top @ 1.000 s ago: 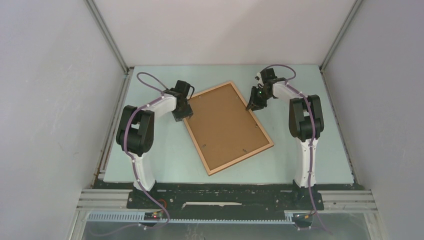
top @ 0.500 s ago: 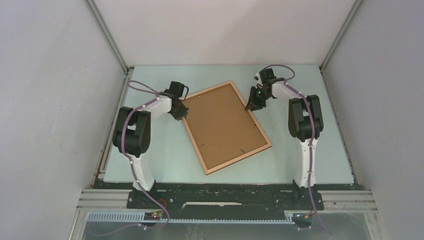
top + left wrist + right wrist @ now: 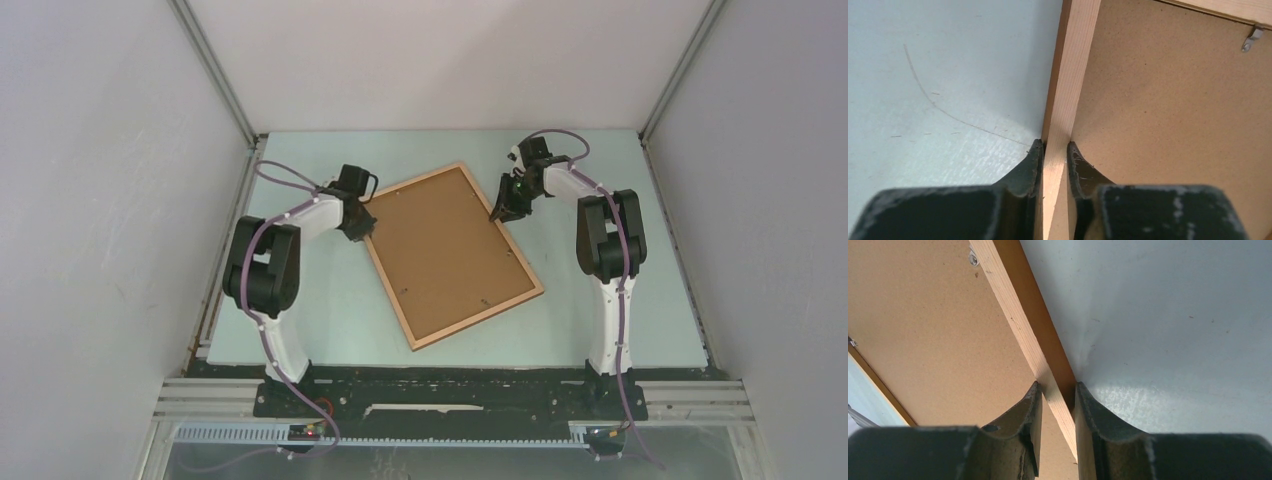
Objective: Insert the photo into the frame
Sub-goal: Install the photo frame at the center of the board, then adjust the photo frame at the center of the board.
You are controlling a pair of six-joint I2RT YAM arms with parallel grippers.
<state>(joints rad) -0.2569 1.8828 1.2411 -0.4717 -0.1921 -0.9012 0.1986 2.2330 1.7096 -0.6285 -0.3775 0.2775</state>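
I note the frame [image 3: 1070,75] lying back-up on the desk [image 3: 620,300], backing board [image 3: 450,250] in it. The left pincer [image 3: 1054,150] grips its left rail and the right pincer [image 3: 1058,390] its right rail, both nearly closed.

Matt wooden frame [image 3: 1068,75] holds rough hardboard backing [image 3: 1173,125].

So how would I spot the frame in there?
On the pale green table, find the big brown board lying askew in the middle. The frame is the thin wooden rim around it, pinched on opposite long sides by the left fingers and right fingers. It is lighter and narrower than the board.
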